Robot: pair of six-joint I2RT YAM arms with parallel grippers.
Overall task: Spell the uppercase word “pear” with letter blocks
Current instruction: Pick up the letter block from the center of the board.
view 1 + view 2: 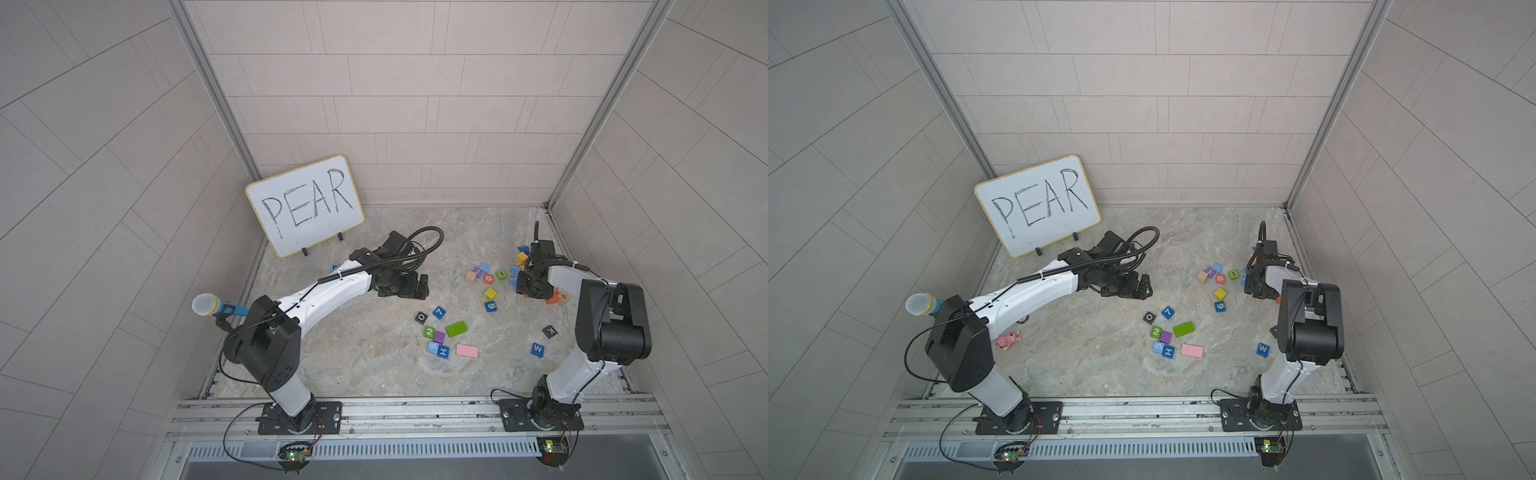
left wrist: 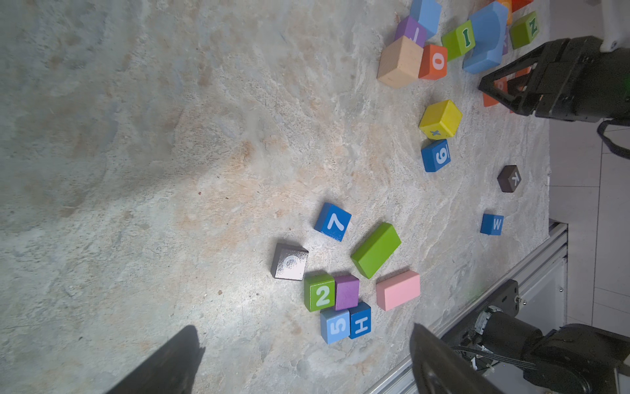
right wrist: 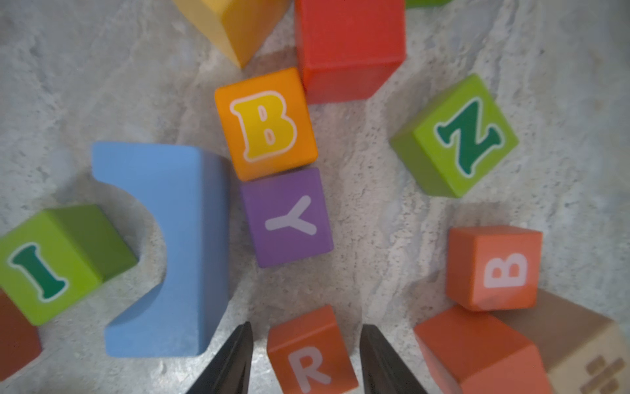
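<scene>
The right gripper is down over the crowded cluster of blocks at the far right of the counter. Its jaws are partly open and straddle the orange-red R block. In the right wrist view one of the dark fingers stands just beside the block with a thin strip of counter showing between them. The other finger sits right against the block's opposite edge, but I cannot tell whether it actually touches. The block rests on the counter. Nothing is clamped yet.

Near the R block lie a purple Y block, a blue arch block and an orange-red B block, all clear of the fingers.

The left gripper hovers over bare counter near the middle, well apart from the right gripper. The left wrist view shows its jaws spread fully wide with nothing between them.

The light blue P block lies alone at the far left, just behind the left arm and near the whiteboard that reads PEAR. I cannot pick out the E and A blocks among the rest.
</scene>
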